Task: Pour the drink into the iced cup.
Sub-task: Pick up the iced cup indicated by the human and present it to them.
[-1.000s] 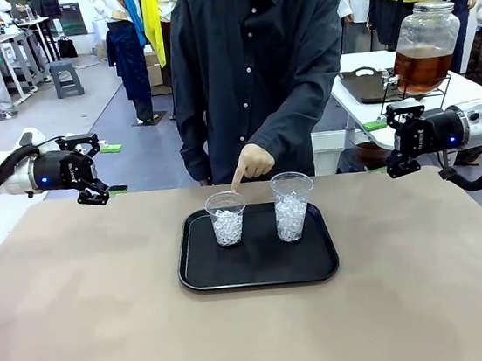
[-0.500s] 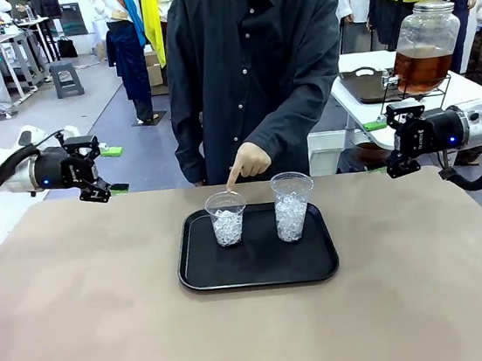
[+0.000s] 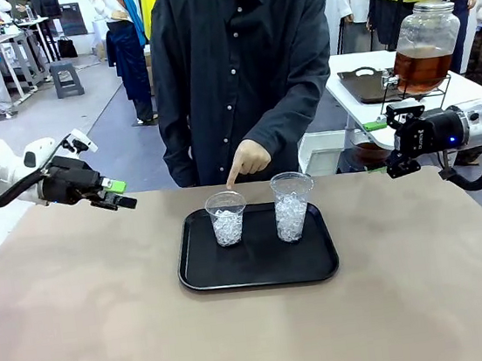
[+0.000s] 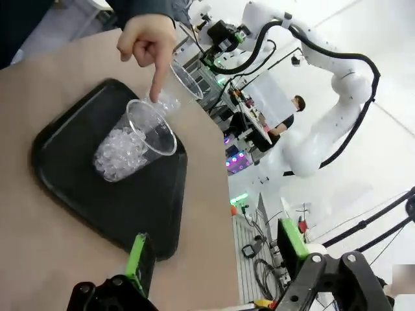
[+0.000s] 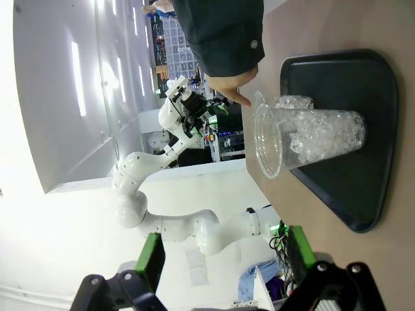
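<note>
Two clear plastic cups of ice stand on a black tray point(image 3: 261, 273): a shorter one point(image 3: 226, 218) on the left and a taller one point(image 3: 292, 206) on the right. A person's hand point(image 3: 248, 160) points a finger at the shorter cup's rim. The amber drink point(image 3: 421, 70) fills the lower part of a glass dispenser jar on a side table at the far right. My left gripper point(image 3: 118, 196) hovers open over the table's far left edge, aimed toward the tray. My right gripper point(image 3: 389, 143) hangs open beyond the table's far right, just below the jar. The left wrist view looks past open fingers point(image 4: 138, 258) at the shorter cup point(image 4: 133, 139).
The person in a dark shirt point(image 3: 244, 65) stands at the far side behind the tray. The white side table point(image 3: 364, 104) holds the jar on a wire stand and a dark pan. The brown tabletop point(image 3: 243, 339) spreads wide around the tray.
My left gripper has turned and swung right and down, now pointing toward the tray. The person has shifted slightly left, finger still at the shorter cup. The right arm has not moved.
</note>
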You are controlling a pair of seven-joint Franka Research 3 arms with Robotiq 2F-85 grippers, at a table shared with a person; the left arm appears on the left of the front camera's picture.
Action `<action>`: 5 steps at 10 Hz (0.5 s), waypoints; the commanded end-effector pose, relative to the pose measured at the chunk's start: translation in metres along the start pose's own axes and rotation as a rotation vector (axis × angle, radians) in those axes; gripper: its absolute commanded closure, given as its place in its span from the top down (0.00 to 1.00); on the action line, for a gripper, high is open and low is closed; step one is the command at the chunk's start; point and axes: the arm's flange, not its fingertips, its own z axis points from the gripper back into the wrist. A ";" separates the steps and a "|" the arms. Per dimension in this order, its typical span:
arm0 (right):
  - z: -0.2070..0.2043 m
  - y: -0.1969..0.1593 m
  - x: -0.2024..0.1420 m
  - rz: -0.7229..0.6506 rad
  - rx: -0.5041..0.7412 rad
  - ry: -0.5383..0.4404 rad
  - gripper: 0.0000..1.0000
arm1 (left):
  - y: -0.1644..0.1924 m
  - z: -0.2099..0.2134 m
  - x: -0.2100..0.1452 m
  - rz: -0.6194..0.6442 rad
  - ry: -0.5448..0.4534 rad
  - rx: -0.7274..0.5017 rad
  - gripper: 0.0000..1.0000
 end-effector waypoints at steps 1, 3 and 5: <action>0.000 0.001 0.000 0.002 -0.001 -0.003 1.00 | -0.003 0.001 0.004 0.000 -0.006 0.007 1.00; 0.000 0.001 0.000 0.002 -0.001 -0.003 1.00 | -0.003 0.001 0.004 0.000 -0.006 0.007 1.00; 0.000 0.001 0.000 0.002 -0.001 -0.003 1.00 | 0.000 0.001 0.000 0.001 -0.001 0.003 1.00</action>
